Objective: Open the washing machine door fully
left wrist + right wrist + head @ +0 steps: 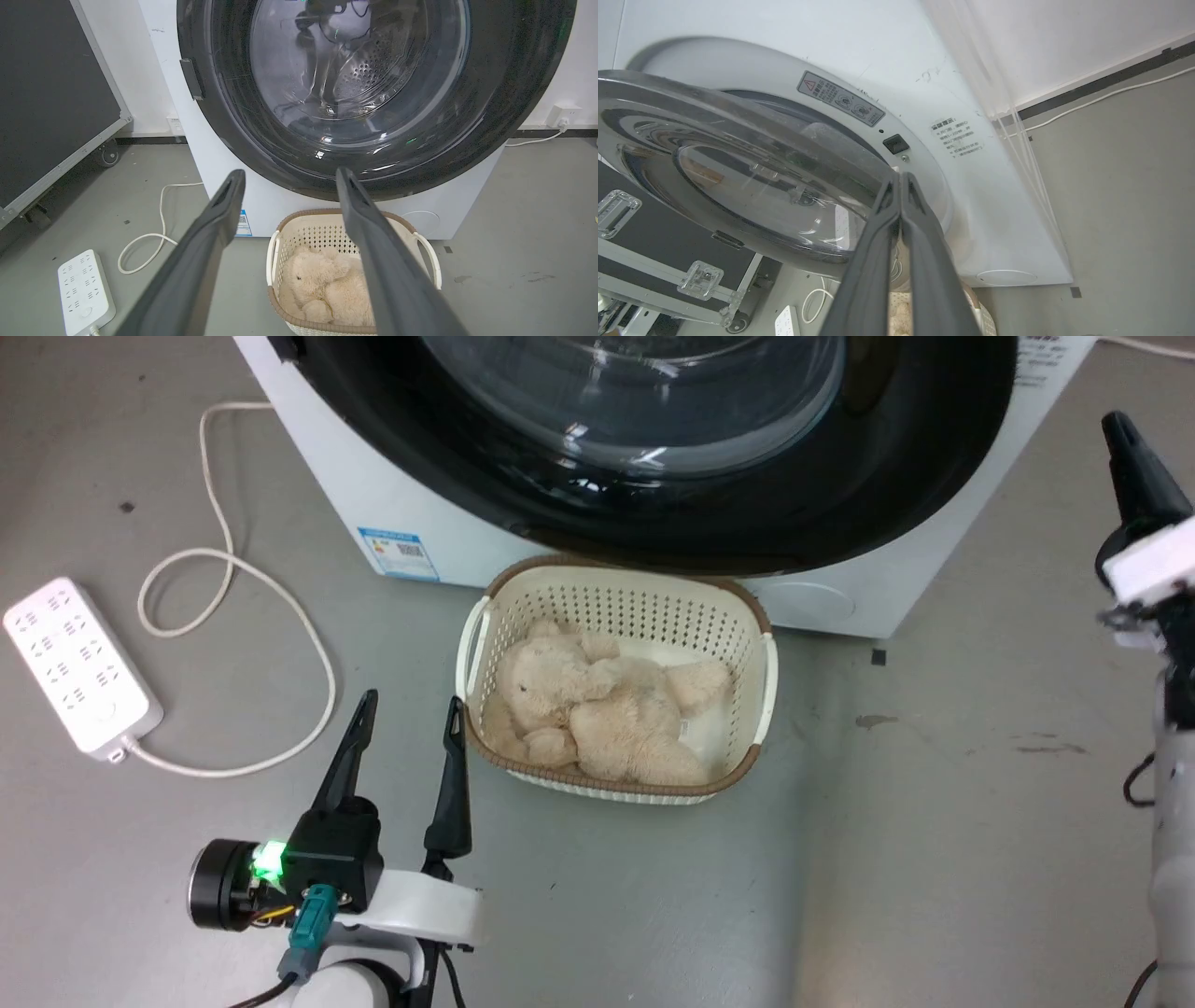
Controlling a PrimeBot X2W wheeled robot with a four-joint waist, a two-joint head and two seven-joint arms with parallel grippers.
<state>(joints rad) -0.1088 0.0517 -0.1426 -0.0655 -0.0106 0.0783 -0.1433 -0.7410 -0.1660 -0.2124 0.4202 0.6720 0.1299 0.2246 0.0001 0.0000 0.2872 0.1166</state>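
Fingers pinched together on my right gripper [901, 176], off to the right of the glossy black round door [752, 186] rim. My left gripper [289, 171] gapes, empty.

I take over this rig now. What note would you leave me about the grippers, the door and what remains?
Left gripper: open, empty, near the basket.
Right gripper: jaws shut, tips to the right of the free edge of the door, not touching it.
Done: the door is unlatched and stands ajar from the washing machine.
Left to do: swing the door fully open.
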